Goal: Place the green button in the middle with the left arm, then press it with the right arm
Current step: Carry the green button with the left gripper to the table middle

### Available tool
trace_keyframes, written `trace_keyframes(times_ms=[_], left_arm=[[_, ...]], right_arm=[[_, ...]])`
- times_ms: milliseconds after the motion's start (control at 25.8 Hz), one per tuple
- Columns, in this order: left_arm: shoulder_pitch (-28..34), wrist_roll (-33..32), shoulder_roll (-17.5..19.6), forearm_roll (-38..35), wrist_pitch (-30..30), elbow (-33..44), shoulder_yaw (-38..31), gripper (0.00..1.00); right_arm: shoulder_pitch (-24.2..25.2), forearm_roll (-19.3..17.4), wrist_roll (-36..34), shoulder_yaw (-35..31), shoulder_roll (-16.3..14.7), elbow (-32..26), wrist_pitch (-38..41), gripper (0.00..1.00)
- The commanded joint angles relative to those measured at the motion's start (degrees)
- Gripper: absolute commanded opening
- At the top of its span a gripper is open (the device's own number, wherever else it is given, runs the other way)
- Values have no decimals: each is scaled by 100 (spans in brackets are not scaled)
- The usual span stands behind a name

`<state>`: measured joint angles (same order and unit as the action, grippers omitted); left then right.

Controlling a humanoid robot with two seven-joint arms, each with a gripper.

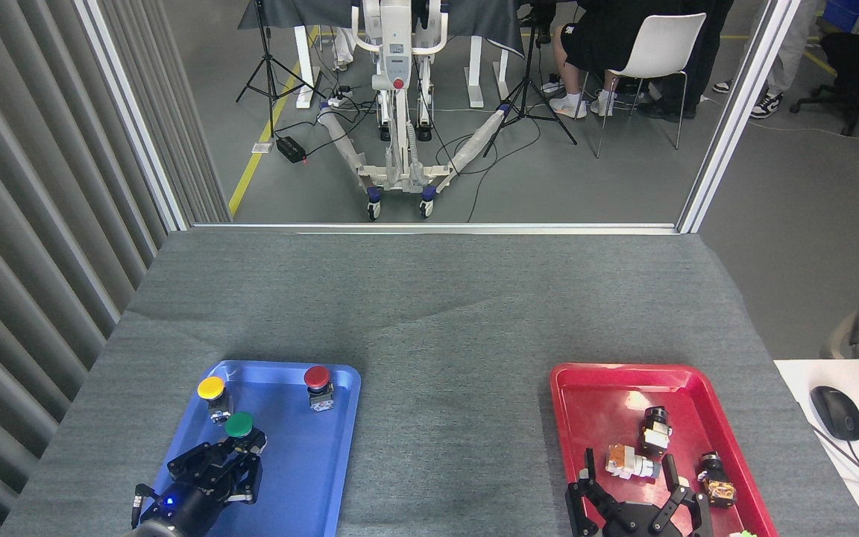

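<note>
Nearest you, your left tool [232,456] pinches its black fingers around the green button [240,428], round-capped, inside the glossy blue tray [310,477]; your right tool [631,488] splays wide over the red tray [601,395]; beyond, textured grey counter [429,313].

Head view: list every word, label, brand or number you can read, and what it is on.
None is legible.
White wheeled lift stand: small grey label, too small to read.
Seated person's black shorts: white mark, blurred.
Black left claw and right claw: no lettering readable.
</note>
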<state>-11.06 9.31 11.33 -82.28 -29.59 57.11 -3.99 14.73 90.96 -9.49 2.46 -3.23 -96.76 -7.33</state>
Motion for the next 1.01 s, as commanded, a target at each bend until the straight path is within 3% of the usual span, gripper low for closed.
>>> trace_keyframes(times_ms=[0,232,465,620,813,968], left_arm=[[52,27,53,72,-196,485,-5,0],[219,27,-70,63,-293,1469,30,0],[201,19,-360,-16,-223,1707,1014,0],[34,-34,-782,-482,-179,1610,1462,0],[-326,-263,-1678,-1413,-143,863,1796,0],[-564,-254,-1889,-1492,-29,248,1954,0]], right_arm=[[-5,0,0,0,51,0,21,100],[-5,18,0,-9,60,0,29,100],[3,18,0,-17,60,8,12,100],[3,18,0,-9,68,8,3,100],[3,27,0,-9,95,8,12,100],[-5,27,0,-9,95,8,21,100]])
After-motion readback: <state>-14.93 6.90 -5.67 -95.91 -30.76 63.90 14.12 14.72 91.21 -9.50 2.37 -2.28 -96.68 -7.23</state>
